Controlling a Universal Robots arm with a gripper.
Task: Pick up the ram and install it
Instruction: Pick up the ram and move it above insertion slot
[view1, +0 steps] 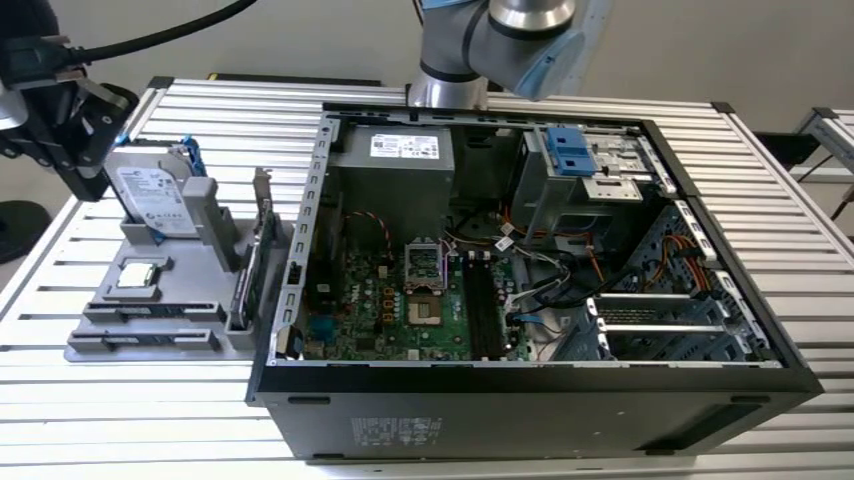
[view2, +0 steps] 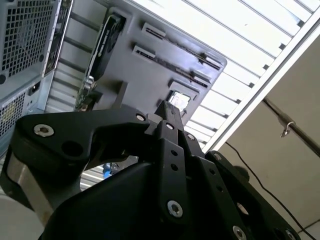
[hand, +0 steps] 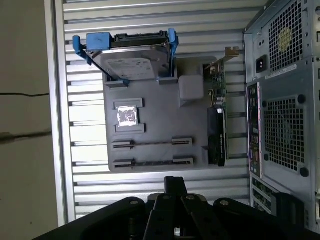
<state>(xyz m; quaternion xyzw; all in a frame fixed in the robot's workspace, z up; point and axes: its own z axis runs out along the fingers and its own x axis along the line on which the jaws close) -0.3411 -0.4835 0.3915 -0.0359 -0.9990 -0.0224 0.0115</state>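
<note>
Hovering near grey holder (hand: 160, 120), claw (hand: 175, 182) pinched shut, empty. Ram (hand: 152, 143): thin dark strip, edge-up in slot near holder edge opposite hard drive (hand: 132, 65).

From my desk the arm (view1: 514, 25) reads as silver-grey tubing with a pale blue joint cap (view1: 554, 60). In the second wrist view the gripper (view2: 168, 107) is matte black, its angular links pinned with bright round screws (view2: 44, 130). Behind it sits what looks like a silver collar (view2: 20, 180). A black cable (view1: 160, 35) trails from it in the exterior view.
</note>
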